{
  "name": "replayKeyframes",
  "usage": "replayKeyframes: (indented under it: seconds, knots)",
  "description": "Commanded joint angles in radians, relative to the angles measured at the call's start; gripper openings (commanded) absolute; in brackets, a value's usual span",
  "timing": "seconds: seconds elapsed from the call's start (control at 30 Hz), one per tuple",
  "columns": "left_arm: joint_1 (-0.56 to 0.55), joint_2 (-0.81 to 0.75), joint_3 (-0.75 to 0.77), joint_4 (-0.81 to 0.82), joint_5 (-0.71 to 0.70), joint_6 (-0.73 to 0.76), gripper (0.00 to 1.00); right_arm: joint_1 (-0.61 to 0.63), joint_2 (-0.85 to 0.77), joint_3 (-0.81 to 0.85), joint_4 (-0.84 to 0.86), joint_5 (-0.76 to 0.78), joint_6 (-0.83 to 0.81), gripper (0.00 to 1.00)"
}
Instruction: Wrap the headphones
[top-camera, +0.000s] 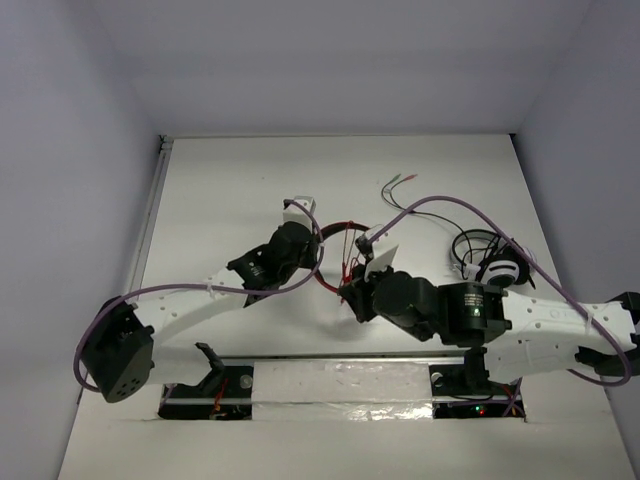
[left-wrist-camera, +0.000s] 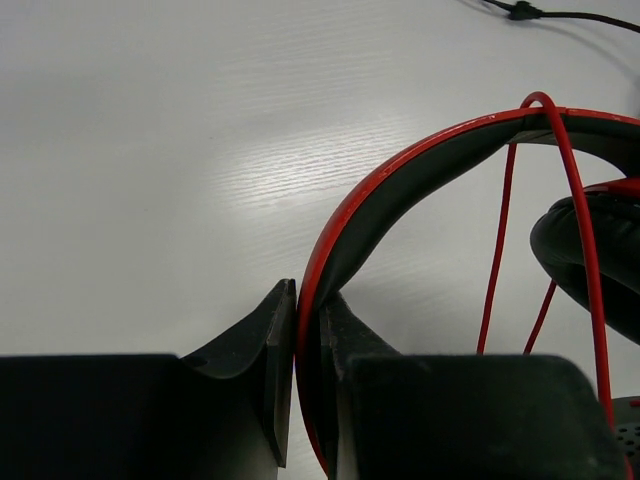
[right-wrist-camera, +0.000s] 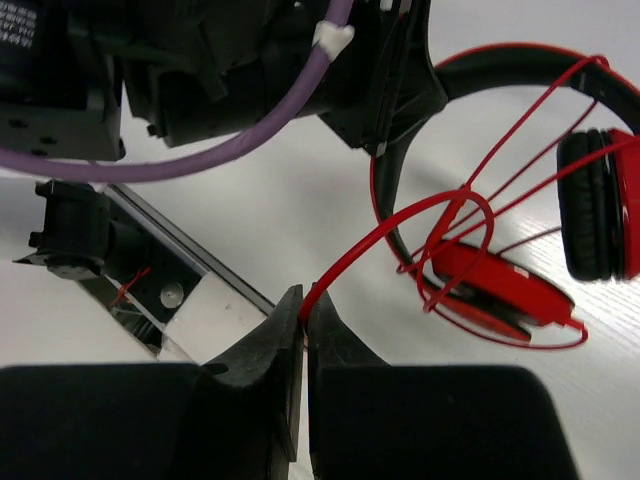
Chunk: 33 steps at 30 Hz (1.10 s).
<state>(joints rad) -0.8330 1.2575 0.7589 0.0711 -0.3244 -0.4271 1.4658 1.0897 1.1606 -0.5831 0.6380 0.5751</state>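
Two arms meet near the middle of the white table (top-camera: 220, 180). On the left side, the left gripper (left-wrist-camera: 297, 300) is clenched on the headband (left-wrist-camera: 400, 175) of the red over-ear headphones (top-camera: 338, 250). The red band with its black lining sits between the two dark fingers. The headphones are near the centre of the table, between the two grippers. Their long thin red cable (left-wrist-camera: 497, 250) runs in several loops across the arc of the headband and around one round red cup (right-wrist-camera: 490, 285), which is just beside a black ear pad (right-wrist-camera: 588, 205). To the right of the headphones, the right gripper (right-wrist-camera: 303, 305) is closed on one strand of this red cable, pinched at the fingertips. Farther back and to the right, a thin dark cable with green and red plugs (top-camera: 400, 190) lies on the table. A black-and-white headset (top-camera: 490, 262) lies farthest right, next to the right arm.
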Motion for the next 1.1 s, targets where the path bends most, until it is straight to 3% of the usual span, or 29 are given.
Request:
replayKeyframes:
  seconds: [0.0,0.3,0.67,1.07]
  knots:
    - [-0.044,-0.063,0.007,0.082,0.07,-0.003,0.0,-0.022,-0.028,-0.012,0.037,0.016,-0.05,0.0]
    - [-0.06,-0.018,0.039,0.099,0.139,-0.038,0.0,-0.045,0.064,-0.024,0.172,-0.139,-0.08,0.0]
    - [-0.051,0.043,0.109,0.111,0.197,-0.091,0.0,-0.045,0.067,-0.062,0.31,-0.4,-0.093,0.0]
    - [0.011,0.025,0.118,0.128,0.281,-0.096,0.0,-0.045,0.078,-0.068,0.368,-0.505,-0.095,0.0]
